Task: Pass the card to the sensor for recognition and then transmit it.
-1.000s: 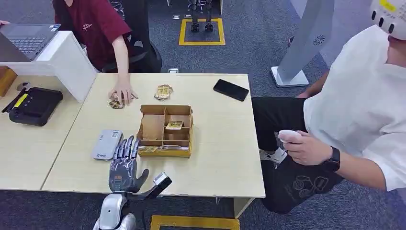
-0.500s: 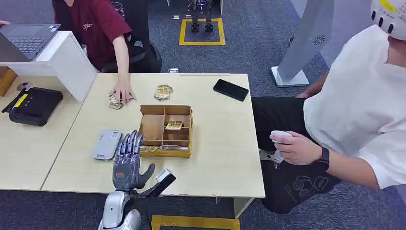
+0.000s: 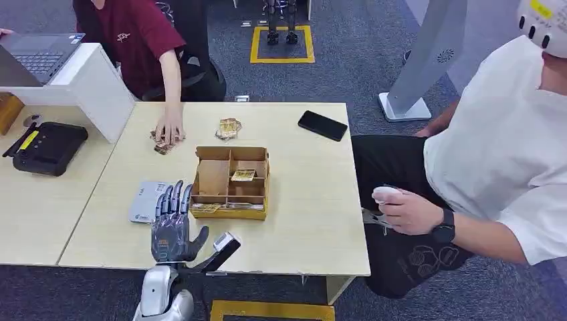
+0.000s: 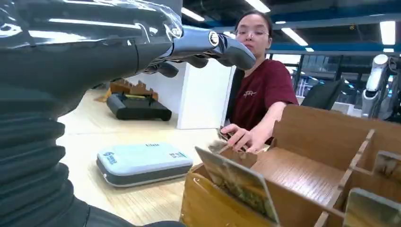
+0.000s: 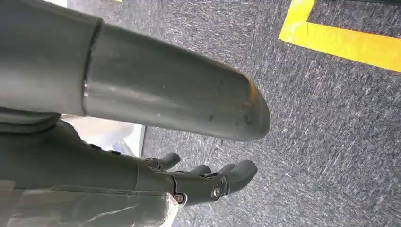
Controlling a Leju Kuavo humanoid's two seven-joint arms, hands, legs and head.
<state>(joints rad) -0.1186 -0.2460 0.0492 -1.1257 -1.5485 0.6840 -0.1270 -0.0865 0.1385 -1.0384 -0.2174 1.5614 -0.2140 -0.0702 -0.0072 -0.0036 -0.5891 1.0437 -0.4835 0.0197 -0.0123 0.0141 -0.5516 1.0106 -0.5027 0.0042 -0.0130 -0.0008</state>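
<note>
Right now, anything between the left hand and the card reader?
Nothing. In the head view the left hand hovers at the grey card reader's edge, fingers overlapping it; the cardboard box sits beside.

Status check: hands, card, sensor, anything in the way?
Left hand open, over table, holding nothing. Right hand hanging, empty. Card upright in cardboard box; sensor beside it. Path clear.

Two people are sitting by the table [image 3: 314, 221]: one in a dark red shirt [image 3: 130, 37], one in a white shirt [image 3: 501, 140]. One divided cardboard box [image 3: 231, 182], one grey sensor [image 3: 146, 200], one black phone [image 3: 322, 125] and two loose card piles [image 3: 228, 128] [image 3: 162, 144] are lying there.
</note>
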